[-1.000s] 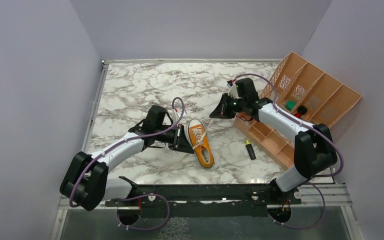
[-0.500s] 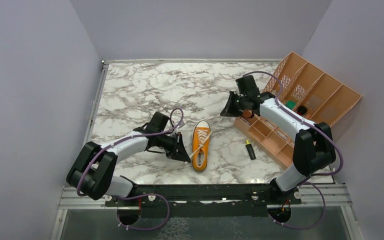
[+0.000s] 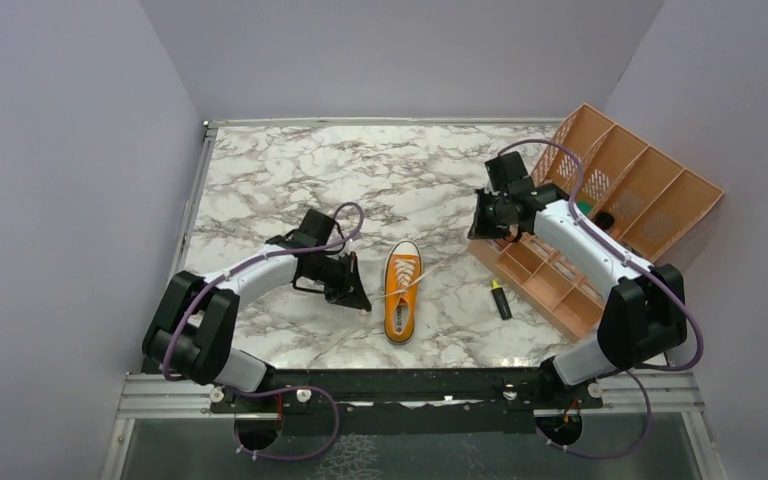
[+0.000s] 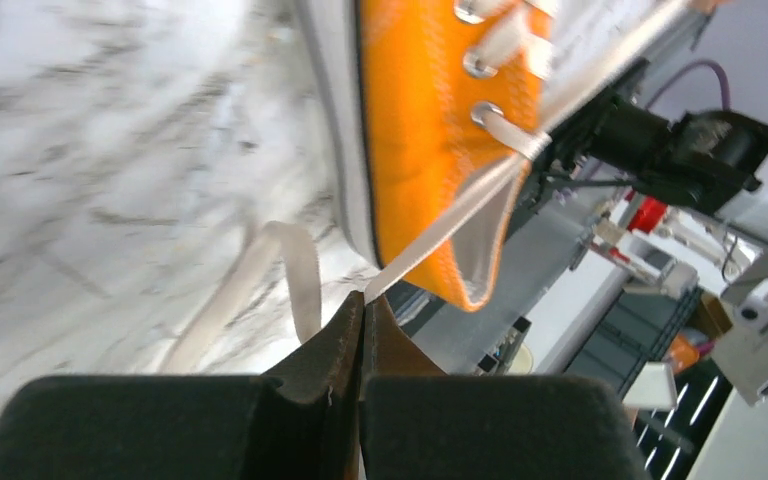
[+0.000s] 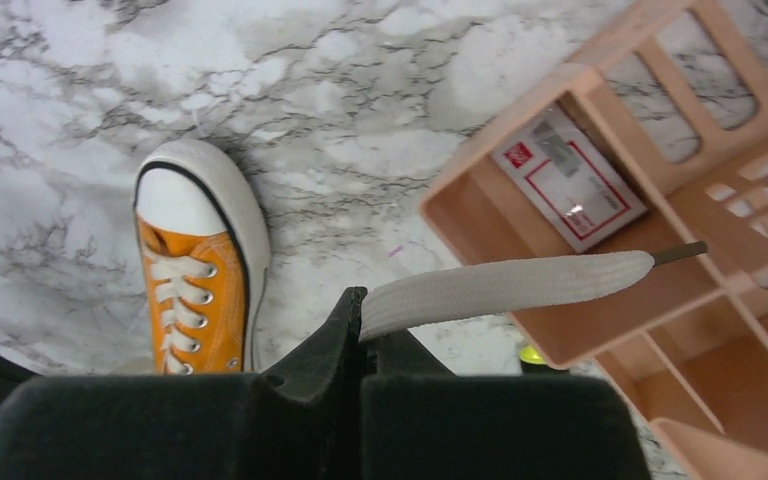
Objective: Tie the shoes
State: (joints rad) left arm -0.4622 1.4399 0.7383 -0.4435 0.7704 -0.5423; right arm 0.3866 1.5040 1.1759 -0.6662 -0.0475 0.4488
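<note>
The left hand (image 4: 363, 300) is pinched shut on a white lace strand (image 4: 440, 222), which runs taut from an eyelet of the orange sneaker (image 3: 401, 295) straight into its fingertips. A slack lace loop (image 4: 282, 268) lies on the marbled table (image 3: 290, 170) just beside them. The right hand (image 5: 362, 315) is likewise clamped shut, gripping the other lace end (image 5: 510, 285). Its flat white length sticks out sideways past the fingers and over the peach organiser (image 5: 600, 345), ending in a dark tip. From above, the left hand sits low on the table just left of the sneaker's middle, while the right hand is well apart from it, up by the organiser's near corner. A second ago the sneaker lay slanted, its toe to the far left and its heel swung to the near right. By half a second ago it had turned straight, and it has stayed so since. Over the same second the right hand has travelled steadily rightward, away from the sneaker and toward the organiser. The left hand has drawn back a little to the left. The sneaker now stands sole-down near the middle of the table, between the two arms. Its long axis runs almost straight from near to far, with the white toe cap at the far end and the heel toward the arm bases.
</note>
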